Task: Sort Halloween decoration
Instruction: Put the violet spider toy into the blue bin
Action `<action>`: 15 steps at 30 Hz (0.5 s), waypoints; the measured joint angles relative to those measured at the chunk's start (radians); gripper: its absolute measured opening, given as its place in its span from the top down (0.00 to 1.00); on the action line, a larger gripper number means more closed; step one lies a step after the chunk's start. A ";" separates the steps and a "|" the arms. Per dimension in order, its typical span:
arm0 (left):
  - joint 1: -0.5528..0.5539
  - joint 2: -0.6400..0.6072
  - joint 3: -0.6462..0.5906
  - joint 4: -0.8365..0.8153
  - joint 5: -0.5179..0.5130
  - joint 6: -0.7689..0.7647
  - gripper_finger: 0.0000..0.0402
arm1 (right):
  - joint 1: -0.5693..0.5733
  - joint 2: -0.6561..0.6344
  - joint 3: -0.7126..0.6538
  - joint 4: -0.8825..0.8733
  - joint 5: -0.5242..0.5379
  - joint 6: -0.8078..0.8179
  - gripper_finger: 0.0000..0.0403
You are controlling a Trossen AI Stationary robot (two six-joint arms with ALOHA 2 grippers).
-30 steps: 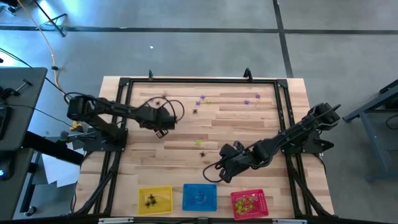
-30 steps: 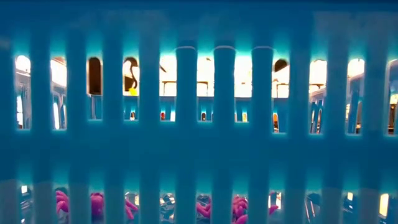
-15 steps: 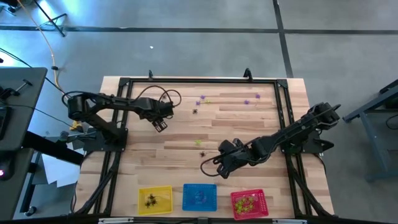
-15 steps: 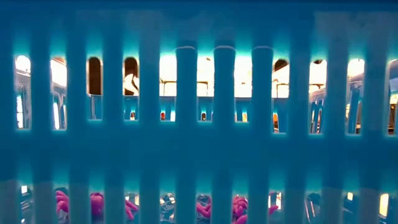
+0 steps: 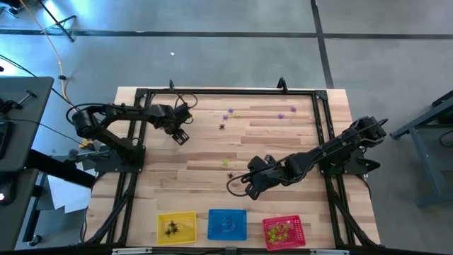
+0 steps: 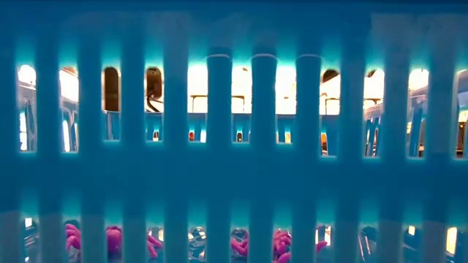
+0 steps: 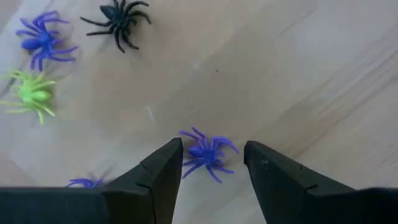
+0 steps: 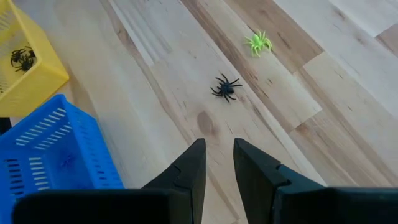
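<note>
Tiny spider trinkets lie scattered on the wooden table. My left gripper, at the far left, points down and is open. A purple spider lies on the wood between its fingertips, untouched as far as I can see. Beyond it lie a black spider, another purple one and a green one. My right gripper, mid-table, has a narrow gap between its fingers and nothing in it. A black spider and a green one lie ahead of it.
Three mesh baskets stand along the near edge: yellow with black spiders, blue, and red with green ones. More spiders lie near the far edge. The blue basket's wall fills the low view.
My left arm has swung toward the table's far edge and sunk, turning at the wrist. Its gripper now stands lower and farther back on the left side. No spider has visibly moved.
</note>
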 joint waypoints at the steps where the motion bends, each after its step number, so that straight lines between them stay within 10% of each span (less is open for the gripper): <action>1: 0.001 0.000 0.000 0.003 0.005 -0.007 0.57 | -0.001 0.000 0.000 0.000 0.000 0.000 0.80; 15: -0.001 0.005 0.000 -0.001 0.030 -0.086 0.82 | -0.001 0.000 0.000 0.000 -0.002 0.000 0.80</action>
